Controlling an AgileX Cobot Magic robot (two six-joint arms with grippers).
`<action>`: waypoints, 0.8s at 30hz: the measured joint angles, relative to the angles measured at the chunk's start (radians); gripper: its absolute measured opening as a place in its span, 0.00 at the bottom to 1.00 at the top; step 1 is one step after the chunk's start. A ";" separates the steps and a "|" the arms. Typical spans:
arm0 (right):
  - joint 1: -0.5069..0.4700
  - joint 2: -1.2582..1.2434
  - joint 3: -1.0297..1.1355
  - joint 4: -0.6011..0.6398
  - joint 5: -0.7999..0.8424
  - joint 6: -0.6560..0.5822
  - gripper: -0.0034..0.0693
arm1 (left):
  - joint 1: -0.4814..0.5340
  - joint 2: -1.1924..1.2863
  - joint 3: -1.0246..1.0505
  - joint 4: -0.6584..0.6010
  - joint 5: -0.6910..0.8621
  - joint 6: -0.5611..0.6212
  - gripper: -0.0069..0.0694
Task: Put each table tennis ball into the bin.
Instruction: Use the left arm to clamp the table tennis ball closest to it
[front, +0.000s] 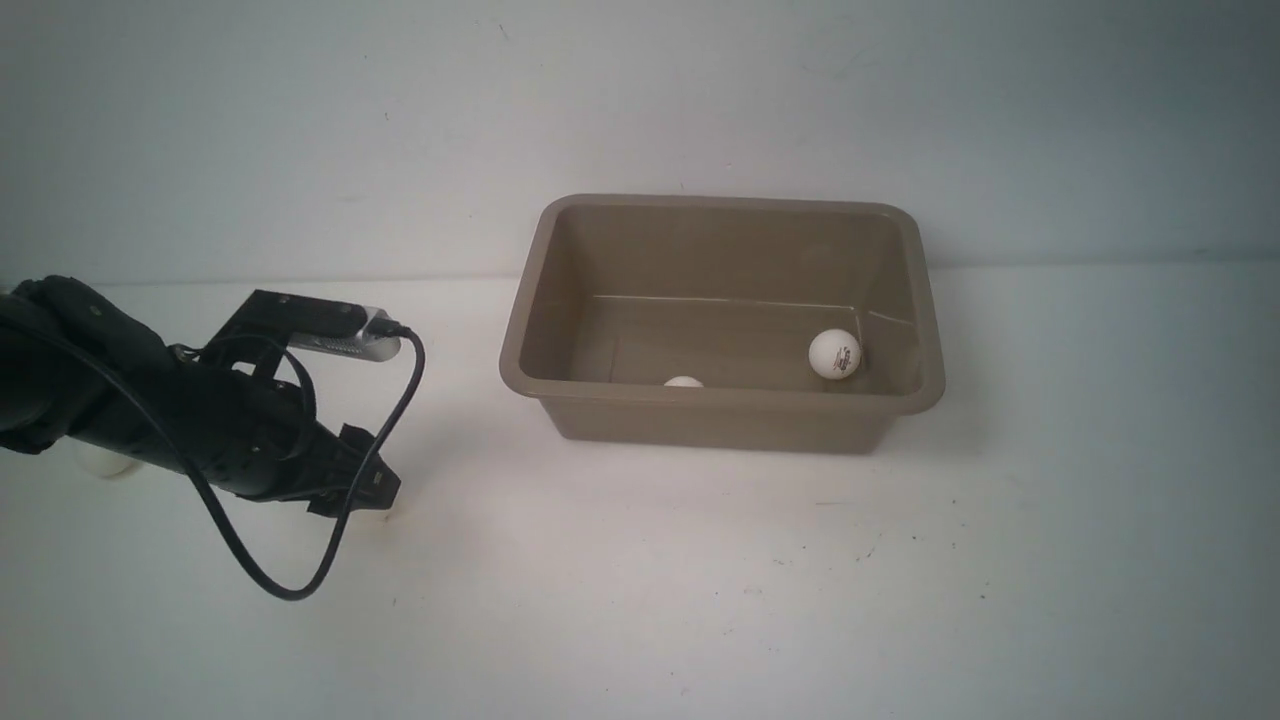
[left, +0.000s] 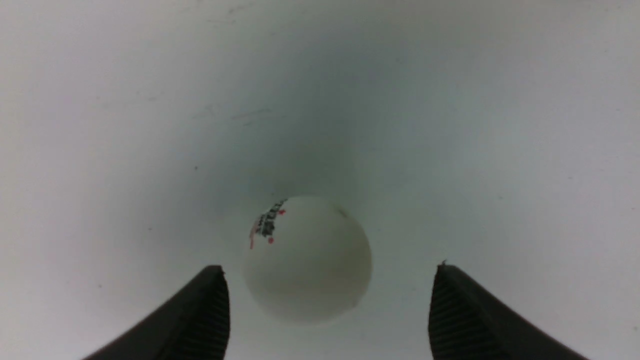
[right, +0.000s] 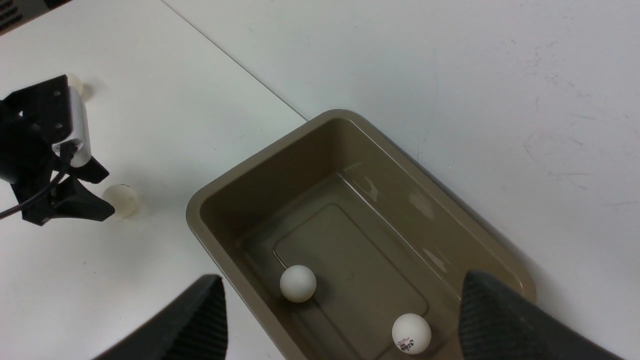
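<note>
The taupe bin (front: 522, 330) stands mid-table and holds two table tennis balls: a logo ball (front: 834, 354) at its right and one (front: 684, 381) half hidden behind the near wall. A third ball (left: 307, 260) with a printed logo rests on the table between the fingers of my left gripper (left: 330, 267), which is open and not gripping it. That ball (right: 121, 200) and the left gripper (right: 111, 195) also show in the right wrist view. A fourth ball (front: 100, 462) peeks out under the left arm. My right gripper (right: 342, 276) is open, high up and away from the bin (right: 220, 250), holding nothing.
The white table runs to a white back wall just behind the bin. A black cable (front: 300, 590) loops down from the left wrist camera over the table. The right arm is outside the front view.
</note>
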 joint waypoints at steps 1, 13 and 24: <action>0.000 0.000 0.000 0.000 0.000 -0.003 0.82 | 0.000 0.010 0.000 -0.004 -0.008 0.000 0.72; 0.000 0.000 0.000 0.015 0.000 -0.023 0.82 | 0.000 0.082 -0.002 -0.219 -0.034 0.176 0.61; 0.000 0.000 0.000 0.018 0.000 -0.024 0.82 | 0.000 0.078 -0.063 -0.237 0.071 0.210 0.54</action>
